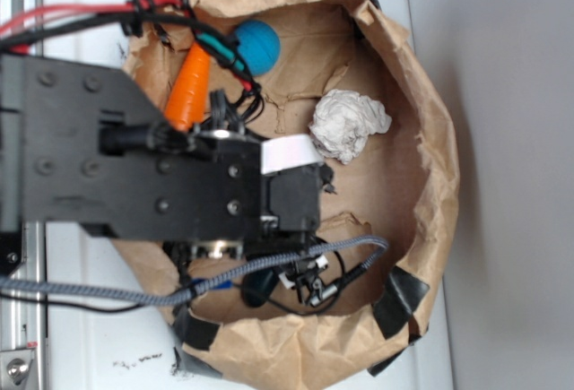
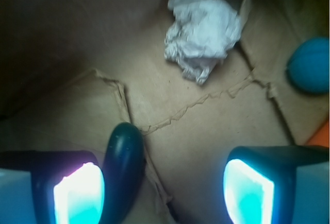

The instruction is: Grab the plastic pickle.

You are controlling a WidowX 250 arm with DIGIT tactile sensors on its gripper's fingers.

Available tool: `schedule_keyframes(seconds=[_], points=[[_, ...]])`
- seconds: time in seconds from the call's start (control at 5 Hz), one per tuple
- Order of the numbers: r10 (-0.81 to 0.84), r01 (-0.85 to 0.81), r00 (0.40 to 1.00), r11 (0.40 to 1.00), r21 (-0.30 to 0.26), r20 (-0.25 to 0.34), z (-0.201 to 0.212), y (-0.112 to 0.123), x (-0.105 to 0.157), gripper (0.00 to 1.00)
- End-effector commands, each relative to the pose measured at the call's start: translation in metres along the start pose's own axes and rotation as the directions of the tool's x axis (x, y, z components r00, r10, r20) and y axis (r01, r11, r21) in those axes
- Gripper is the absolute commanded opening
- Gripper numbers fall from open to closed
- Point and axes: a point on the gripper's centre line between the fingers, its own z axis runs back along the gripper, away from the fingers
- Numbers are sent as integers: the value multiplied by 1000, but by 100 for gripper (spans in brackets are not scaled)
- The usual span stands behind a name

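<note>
1. Hanging over the floor of a brown paper bag (image 1: pixel 421 166), the pincer (image 2: pixel 164 190) has its jaws spread wide apart with nothing held between them; in the wrist view the two glowing pads (image 2: pixel 78 193) sit at the bottom corners with bare paper showing in the gap.
2. Leftmost inside that gap lies the plastic pickle (image 2: pixel 124 167), dark green and glossy, just beside the inner edge of the left-hand pad and possibly touching it, though contact cannot be confirmed. Its rounded end points away from the pincer and its lower end runs out of the picture.
3. Ahead of the pincer, beyond the gap and a little to the right of centre, rests a crumpled white paper wad (image 2: pixel 202 31), well apart from both pads.
4. Further right and ahead sits a blue ball (image 2: pixel 311 64), cut off by the picture's edge.
5. Just outside the right-hand pad, a sliver of the orange toy carrot (image 2: pixel 320 135) shows at the border.
6. From the exterior view, the black arm (image 1: pixel 161 166) and its cables cover the pickle only partly; the carrot (image 1: pixel 188 85) and ball (image 1: pixel 257 46) lie beside the arm and the wad (image 1: pixel 350 125) lies past its tip.
</note>
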Motion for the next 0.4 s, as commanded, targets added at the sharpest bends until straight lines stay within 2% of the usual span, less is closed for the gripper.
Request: schedule_keyframes(seconds=[0.0, 0.2], points=[[57, -55, 998, 986, -155, 6, -15, -22, 8, 100], [76, -76, 997, 986, -151, -3, -20, -33, 8, 100]])
